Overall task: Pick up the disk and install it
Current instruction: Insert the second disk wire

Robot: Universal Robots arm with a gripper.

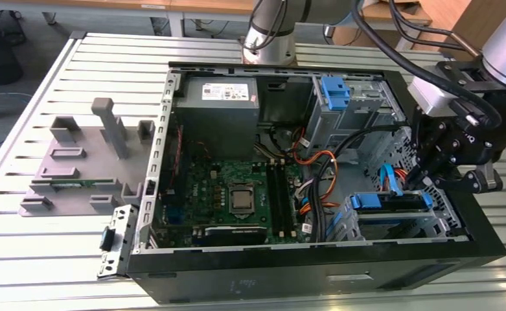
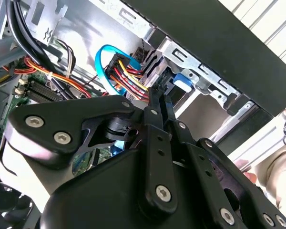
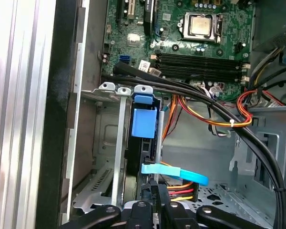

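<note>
Claw [image 3: 155, 200] fingers nearly together, likely on something thin, at disk [image 3: 144, 143] seated in drive cage [image 3: 107, 143]

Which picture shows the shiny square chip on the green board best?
The first wrist view: the processor sits unobstructed in its socket on the motherboard. In the exterior view the processor appears smaller. The second wrist view catches an edge of the motherboard.

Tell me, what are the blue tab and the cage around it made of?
The blue tab looks like plastic: solid colour, smooth, softly moulded edges. The cage around it seems bare sheet metal: dull silver-grey, thin folded walls with punched slots. The gripper hangs close beside the tab.
</note>
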